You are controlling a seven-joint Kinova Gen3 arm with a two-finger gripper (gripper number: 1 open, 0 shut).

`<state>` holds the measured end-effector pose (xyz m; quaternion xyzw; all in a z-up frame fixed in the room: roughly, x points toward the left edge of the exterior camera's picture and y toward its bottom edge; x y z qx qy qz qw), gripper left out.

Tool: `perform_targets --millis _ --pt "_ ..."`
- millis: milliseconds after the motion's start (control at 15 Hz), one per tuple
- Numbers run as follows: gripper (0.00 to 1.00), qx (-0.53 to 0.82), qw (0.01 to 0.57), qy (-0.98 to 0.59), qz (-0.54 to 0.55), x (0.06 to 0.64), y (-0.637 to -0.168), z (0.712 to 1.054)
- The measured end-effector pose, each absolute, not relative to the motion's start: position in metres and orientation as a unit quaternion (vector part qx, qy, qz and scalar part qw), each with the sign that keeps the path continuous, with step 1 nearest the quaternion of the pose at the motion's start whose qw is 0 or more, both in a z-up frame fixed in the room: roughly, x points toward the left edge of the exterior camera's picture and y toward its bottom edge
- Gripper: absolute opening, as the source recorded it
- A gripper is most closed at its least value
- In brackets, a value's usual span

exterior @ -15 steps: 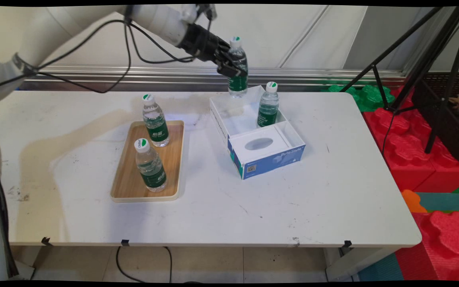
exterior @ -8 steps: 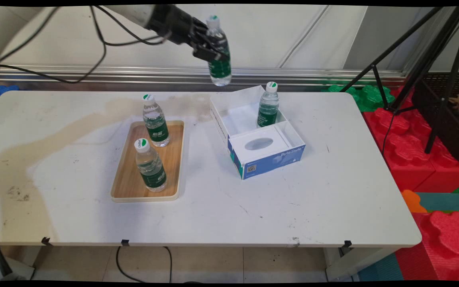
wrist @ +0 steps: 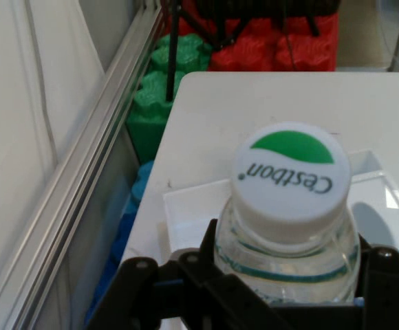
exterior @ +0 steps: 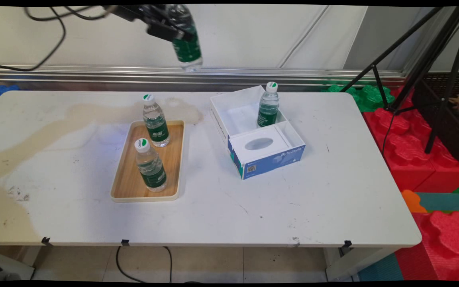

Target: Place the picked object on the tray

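Observation:
My gripper is high at the top of the main view, shut on a green-labelled water bottle that hangs in the air above the table's far edge. In the hand view the held bottle shows its white and green cap right in front, with the black linkage on both sides of its neck. Below and to the right stands an open white and blue box with one bottle upright in it. A wooden tray to the left carries two upright bottles.
A black tripod stands off the table's right side over red and green foam blocks. Black cables hang at the upper left. A metal rail runs along the wall behind the table.
The gripper has lifted the bottle out of the box's far end and carried it up and to the left, now almost at the top edge. The other bottles have stayed put.

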<state>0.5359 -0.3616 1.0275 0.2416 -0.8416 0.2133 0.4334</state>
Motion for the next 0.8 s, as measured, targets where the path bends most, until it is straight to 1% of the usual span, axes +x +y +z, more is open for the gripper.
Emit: perform_targets --millis 400,600,800 --pt "0.0 0.242 0.434 -0.844 0.203 0.561 -0.297 1.057" --pt "0.0 0.24 0.432 -0.848 0.192 0.57 -0.264 1.064" --pt "0.0 0.239 0.422 -0.856 0.18 0.58 -0.231 1.064"
